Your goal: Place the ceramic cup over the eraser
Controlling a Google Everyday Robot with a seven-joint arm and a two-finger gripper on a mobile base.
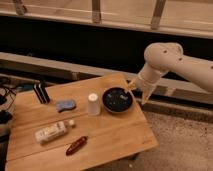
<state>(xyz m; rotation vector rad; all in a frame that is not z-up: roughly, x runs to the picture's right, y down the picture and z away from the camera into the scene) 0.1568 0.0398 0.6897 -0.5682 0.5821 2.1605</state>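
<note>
A: Checking edges first. Finding much room?

B: Seeing the table (115, 135) ending just right of the bowl (117, 99), with speckled floor (185, 145) lying beyond. Noting bare wood running along the front right, and more between the cup (93, 104) and the bottle (51, 132).

A: Locating the cup?

B: Finding it standing upright near the middle, just left of the bowl; touching or apart, not telling. Finding the gripper (137, 92) hanging from the pale arm (175, 62) at the bowl's right rim, by the table's back right corner, apart from the cup. Seeing its fingers partly open.

A: Spotting anything crowding the cup?

B: Seeing a blue pad (65, 105) lying near its left, a black block (41, 93) with a pale stripe standing at the back left, the bottle lying on its side toward the front left, and a red-brown piece (76, 145) lying near the front edge.

A: Describing surfaces?

B: Seeing planked wood on top, a plain white tapered cup, a dark round shallow bowl, a white labelled bottle with a pale cap, and smooth rounded casing on the arm.
</note>
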